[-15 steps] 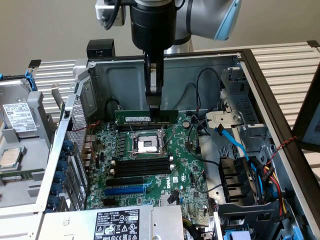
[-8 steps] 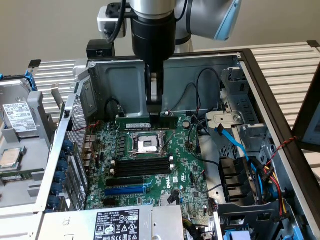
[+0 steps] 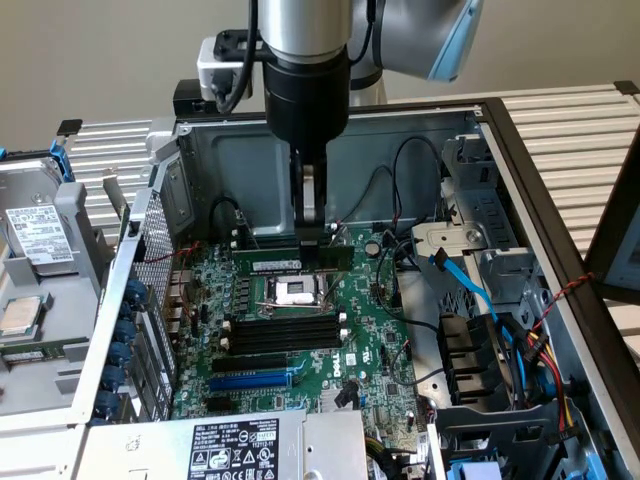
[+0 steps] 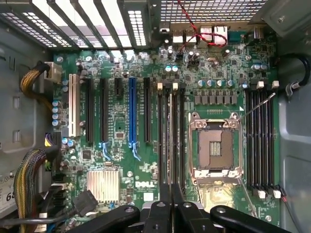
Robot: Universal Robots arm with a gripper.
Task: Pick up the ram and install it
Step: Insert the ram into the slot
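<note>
Ram (image 3: 285, 261) in the claw (image 3: 309, 236) grip

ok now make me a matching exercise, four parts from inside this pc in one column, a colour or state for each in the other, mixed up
Parts:
1. ram
2. expansion slot
3. cpu socket
4. memory slots

Colour or state:
a. blue
b. black with white end clips
c. green with a white label, gripped by the fingers
d. silver metal frame

Pairs: 1-c, 2-a, 3-d, 4-b
</note>
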